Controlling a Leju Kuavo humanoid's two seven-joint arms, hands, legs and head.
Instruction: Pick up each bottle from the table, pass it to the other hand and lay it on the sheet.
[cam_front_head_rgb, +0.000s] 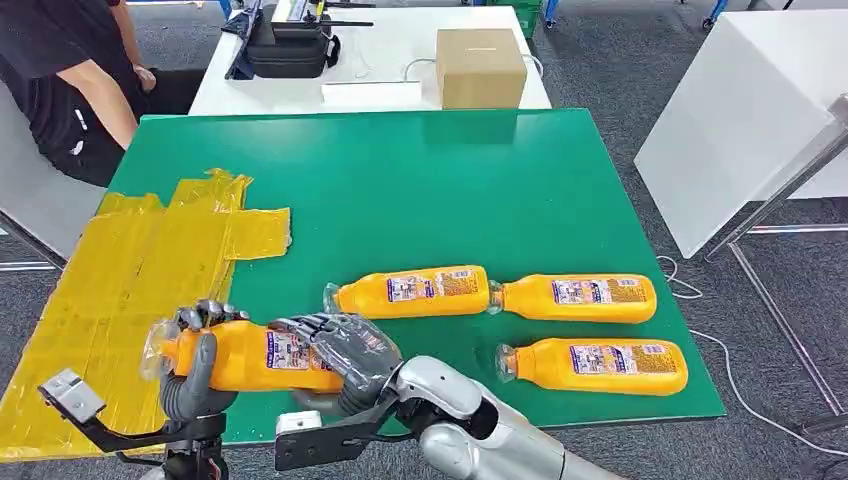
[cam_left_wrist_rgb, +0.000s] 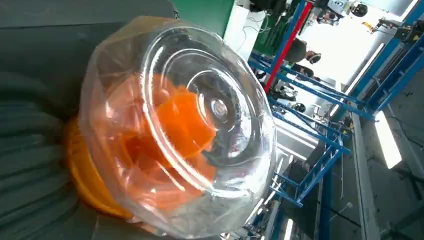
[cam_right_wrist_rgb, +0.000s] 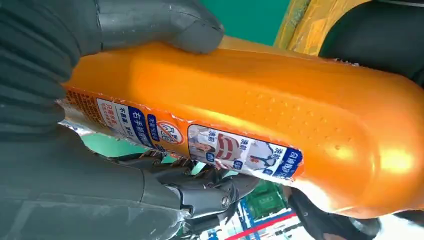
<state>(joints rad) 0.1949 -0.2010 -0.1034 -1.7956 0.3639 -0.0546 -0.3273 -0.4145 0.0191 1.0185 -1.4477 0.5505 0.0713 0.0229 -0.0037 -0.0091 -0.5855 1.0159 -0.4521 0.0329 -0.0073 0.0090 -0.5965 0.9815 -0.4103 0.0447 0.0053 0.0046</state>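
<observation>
An orange bottle (cam_front_head_rgb: 250, 360) with a clear cap and a printed label hangs level over the green table's (cam_front_head_rgb: 420, 180) near left edge, beside the yellow sheet (cam_front_head_rgb: 120, 270). My left hand (cam_front_head_rgb: 195, 365) grips its cap end and my right hand (cam_front_head_rgb: 345, 350) wraps its base end. The left wrist view looks straight at the clear cap (cam_left_wrist_rgb: 185, 125) in front of my left hand (cam_left_wrist_rgb: 30, 150). In the right wrist view my right hand (cam_right_wrist_rgb: 50, 50) clasps the bottle's body (cam_right_wrist_rgb: 240, 110). Three more orange bottles lie on the table: one (cam_front_head_rgb: 410, 292), another (cam_front_head_rgb: 575, 297), a third (cam_front_head_rgb: 595, 365).
A person (cam_front_head_rgb: 60, 70) sits at the far left beyond the sheet. Behind the green table, a white table carries a cardboard box (cam_front_head_rgb: 480, 65) and a black bag (cam_front_head_rgb: 290, 45). A white slanted board (cam_front_head_rgb: 740, 130) stands to the right.
</observation>
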